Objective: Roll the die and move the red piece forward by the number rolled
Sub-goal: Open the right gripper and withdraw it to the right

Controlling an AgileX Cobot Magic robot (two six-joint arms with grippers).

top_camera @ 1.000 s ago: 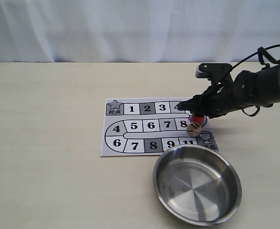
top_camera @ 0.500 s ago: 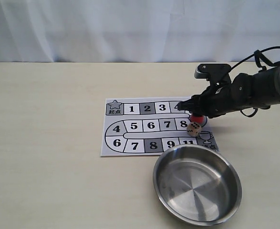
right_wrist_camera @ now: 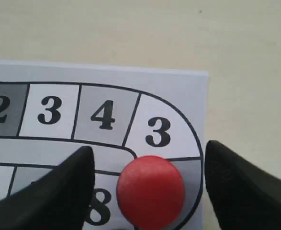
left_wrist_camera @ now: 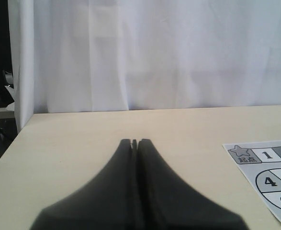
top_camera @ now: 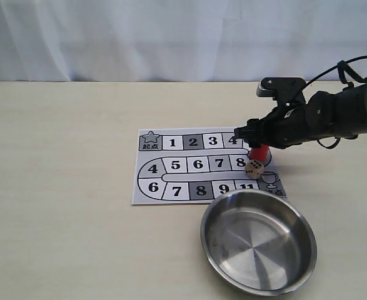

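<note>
The red piece (top_camera: 259,152) stands upright on the grey square at the board's right bend, between the 3 and the 8. In the right wrist view its round red top (right_wrist_camera: 151,190) sits between my right gripper's fingers, with a gap on each side. My right gripper (top_camera: 246,135) is open, just above the piece and not touching it. The die (top_camera: 254,168), pale tan with dark pips, rests on the board right in front of the piece, close against it. My left gripper (left_wrist_camera: 134,142) is shut and empty, above bare table left of the board.
The printed paper board (top_camera: 147,190) with numbered squares lies flat on the beige table. A steel bowl (top_camera: 203,232) stands just in front of the board's right end, close below the die. A white curtain hangs behind the table.
My right gripper's fingers have spread apart and let go of the red piece, and the hand has risen a little. The piece now stands free. The die has not moved.
</note>
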